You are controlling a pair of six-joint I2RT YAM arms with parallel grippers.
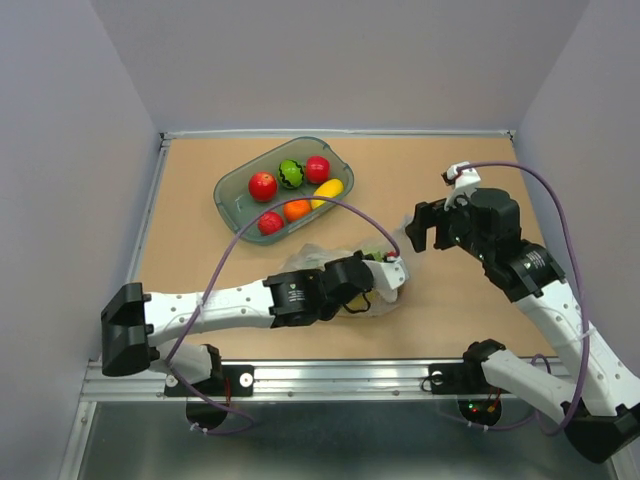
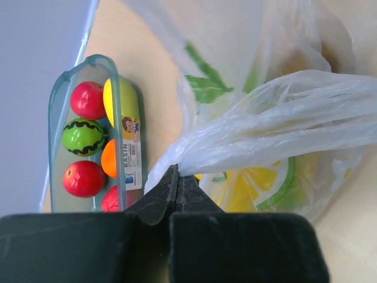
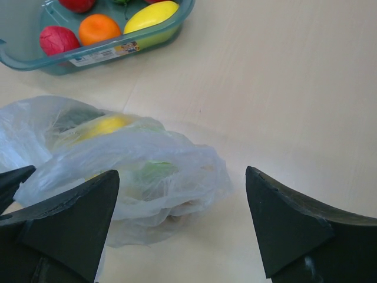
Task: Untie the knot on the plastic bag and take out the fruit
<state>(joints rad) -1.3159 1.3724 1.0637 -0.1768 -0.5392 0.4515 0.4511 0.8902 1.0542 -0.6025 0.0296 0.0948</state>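
plastic bag [image 1: 310, 255] lying on the table, at 5 o'clock from the tray [image 1: 226, 190]; judged light, limp and slippery, best taken at its twisted neck. left gripper [image 2: 178, 177] is well above the table, jaws clamped on that neck. right gripper [image 3: 181, 177] hovers at the bag's 2 o'clock, jaws apart. fruit [image 3: 106, 125] inside.

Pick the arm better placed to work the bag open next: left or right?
Right, probably. The left claw is shut on a bunched strip of the plastic bag, anchoring it. The right claw is open, empty and aimed at the bag.
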